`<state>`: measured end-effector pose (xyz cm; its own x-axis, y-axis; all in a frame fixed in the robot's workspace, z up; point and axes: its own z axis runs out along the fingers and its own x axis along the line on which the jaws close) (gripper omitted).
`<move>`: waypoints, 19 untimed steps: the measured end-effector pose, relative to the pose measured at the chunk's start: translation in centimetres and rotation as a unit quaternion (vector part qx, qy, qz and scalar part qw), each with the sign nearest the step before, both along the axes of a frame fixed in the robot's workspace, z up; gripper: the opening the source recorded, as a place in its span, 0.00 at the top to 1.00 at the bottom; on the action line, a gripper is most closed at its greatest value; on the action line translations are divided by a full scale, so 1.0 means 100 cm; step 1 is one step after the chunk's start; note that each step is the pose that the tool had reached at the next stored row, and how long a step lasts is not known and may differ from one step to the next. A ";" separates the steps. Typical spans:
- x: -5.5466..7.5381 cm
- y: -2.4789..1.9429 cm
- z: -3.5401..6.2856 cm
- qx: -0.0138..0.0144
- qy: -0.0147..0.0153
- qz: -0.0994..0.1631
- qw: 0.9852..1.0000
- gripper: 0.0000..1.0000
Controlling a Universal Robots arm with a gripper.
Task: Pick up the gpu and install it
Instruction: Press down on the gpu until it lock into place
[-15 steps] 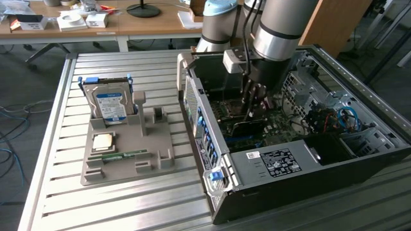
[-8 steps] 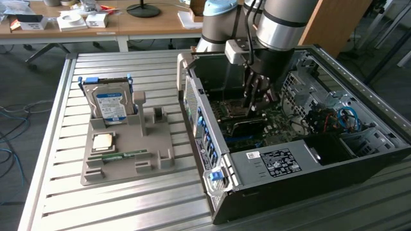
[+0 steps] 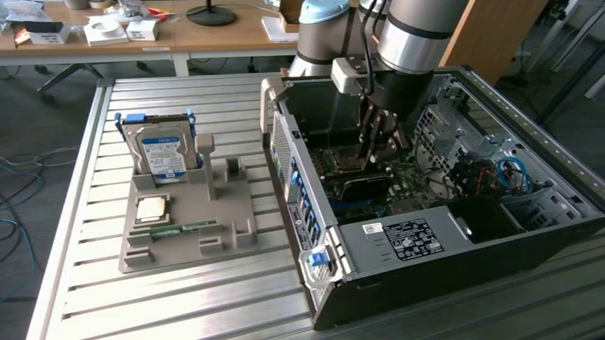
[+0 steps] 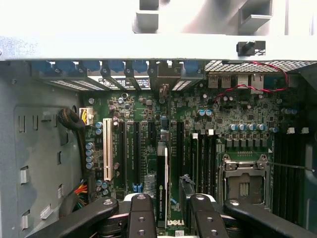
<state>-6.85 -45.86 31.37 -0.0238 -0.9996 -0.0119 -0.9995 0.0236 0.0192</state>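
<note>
Grey slats of the metal table (image 3: 85, 234) carry an open computer case (image 3: 444, 234) toward the exterior view's right and a grey parts holder (image 3: 189, 227) toward its left. The robot arm (image 3: 416, 35) reaches down into the case, and its claw (image 3: 378, 138) hangs just above the motherboard (image 3: 416, 180).

From the wrist view, the claw (image 4: 168, 210) stands fairly wide, its two dark fingers (image 4: 142, 218) on either side of the graphics card (image 4: 161, 186). The card stands on edge in a slot of the green motherboard (image 4: 247, 114), near the middle of the row of slots, running toward the blue latches at the case's rear wall. Whether the fingers touch the card or stand just clear of it cannot be told.

A white slot (image 4: 107, 148) lies beside the card, and the processor socket (image 4: 243, 183) sits on its other side. On the parts holder, a hard drive (image 3: 163, 152) with a blue-and-white label stands upright at the far end, a processor chip (image 3: 153, 207) lies flat near the middle, and a green memory stick (image 3: 175, 229) lies near the holder's near edge.
</note>
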 end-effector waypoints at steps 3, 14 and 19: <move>0.000 0.0000 0.0000 0.000 0.000 0.000 1.000 0.66; 0.000 0.0000 0.0000 0.000 0.000 0.000 1.000 0.89; 0.000 0.0000 0.0000 0.000 0.000 0.000 1.000 0.89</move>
